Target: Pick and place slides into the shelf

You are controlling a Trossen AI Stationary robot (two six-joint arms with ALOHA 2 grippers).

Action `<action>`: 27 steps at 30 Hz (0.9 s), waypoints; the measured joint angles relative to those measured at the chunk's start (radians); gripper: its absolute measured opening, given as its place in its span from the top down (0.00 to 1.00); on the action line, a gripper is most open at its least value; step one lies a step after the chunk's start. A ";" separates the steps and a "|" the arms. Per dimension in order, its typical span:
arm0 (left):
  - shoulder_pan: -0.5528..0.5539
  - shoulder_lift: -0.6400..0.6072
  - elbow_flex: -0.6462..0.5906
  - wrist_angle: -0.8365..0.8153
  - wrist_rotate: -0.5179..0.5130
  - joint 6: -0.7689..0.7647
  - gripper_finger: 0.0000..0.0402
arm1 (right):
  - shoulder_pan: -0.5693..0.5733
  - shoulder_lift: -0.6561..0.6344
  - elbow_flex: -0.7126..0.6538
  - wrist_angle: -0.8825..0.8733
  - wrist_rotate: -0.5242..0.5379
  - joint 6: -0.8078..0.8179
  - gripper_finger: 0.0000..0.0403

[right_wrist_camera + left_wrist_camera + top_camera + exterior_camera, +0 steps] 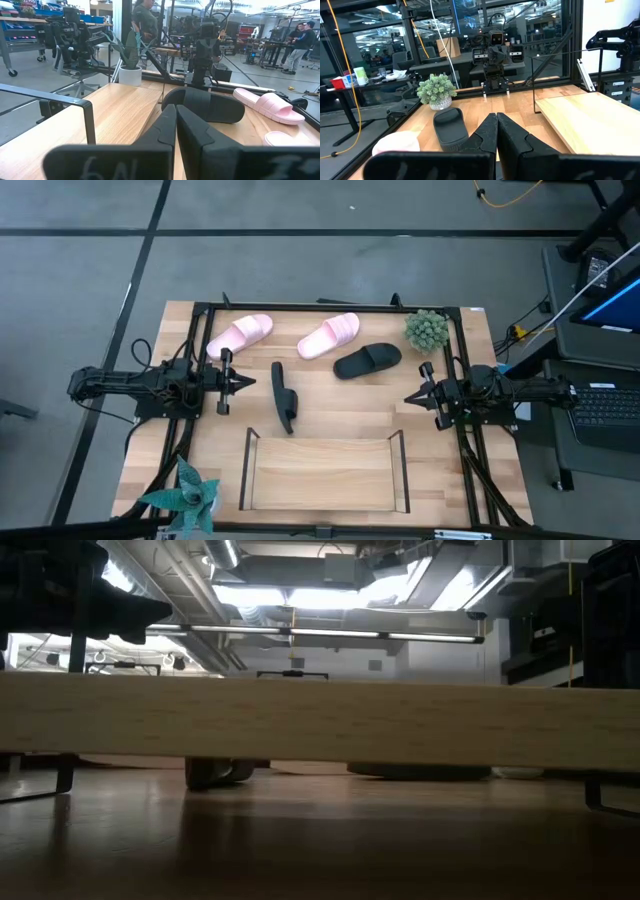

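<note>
Two pale pink slides [240, 335] [329, 335] lie soles down near the table's far edge. One black slide [367, 360] lies flat to their right. The other black slide [284, 396] rests on its side at mid-table. The shelf [322, 472], thin black wire on a light wooden base, stands at the near edge with nothing in it. My left gripper [245, 382] hovers shut at the left, pointing level toward the side-lying black slide. My right gripper [412, 396] hovers shut at the right, facing it. Neither holds anything.
A round green plant [427, 330] stands at the far right corner and a teal spiky plant [185, 498] at the near left corner. A black frame [330, 307] rims the table. In the low view the shelf's wooden base [320, 725] crosses the middle, with the table top showing beneath it. People stand in the room beyond.
</note>
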 joint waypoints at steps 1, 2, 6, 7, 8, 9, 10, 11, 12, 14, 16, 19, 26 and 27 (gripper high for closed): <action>0.000 0.000 0.000 0.000 0.000 0.000 1.00 | 0.000 0.000 0.000 0.000 0.000 0.000 0.96; 0.000 0.000 0.000 0.000 0.000 0.000 1.00 | 0.000 0.000 0.000 0.000 0.000 0.001 0.96; 0.000 0.000 0.000 0.000 0.000 0.000 1.00 | 0.000 0.000 0.000 0.000 0.000 0.000 0.96; 0.000 0.000 0.000 0.000 0.000 0.000 1.00 | 0.000 0.000 0.000 0.000 0.000 0.000 0.96; 0.000 0.000 0.000 0.000 0.000 0.000 1.00 | 0.000 0.000 0.000 0.000 0.000 0.001 0.96; 0.000 0.000 0.000 0.000 0.000 0.000 1.00 | 0.000 0.000 0.000 0.000 0.000 0.002 0.96; 0.000 0.000 0.000 0.000 0.000 0.000 1.00 | 0.000 0.000 0.000 0.000 0.000 0.001 0.96; 0.000 0.000 0.000 0.000 0.000 0.000 1.00 | 0.000 0.000 0.000 0.000 0.000 0.000 0.96; 0.000 0.000 0.000 0.000 0.000 0.000 1.00 | 0.000 0.000 0.000 0.000 0.000 0.000 0.96; 0.000 0.000 0.000 0.000 0.000 0.000 1.00 | 0.000 0.000 0.000 0.000 0.000 0.002 0.96; 0.000 0.000 0.000 0.000 0.000 0.000 1.00 | 0.000 0.000 0.000 0.000 0.000 0.001 0.96; 0.000 0.000 0.000 0.000 0.000 0.000 1.00 | 0.000 0.000 0.000 0.000 0.000 0.001 0.96; 0.000 0.000 0.000 0.000 0.000 0.000 1.00 | 0.000 0.000 0.000 0.000 0.000 -0.061 0.96; 0.000 0.000 0.000 0.000 0.000 0.000 1.00 | 0.000 0.000 0.000 0.000 0.000 -0.098 0.96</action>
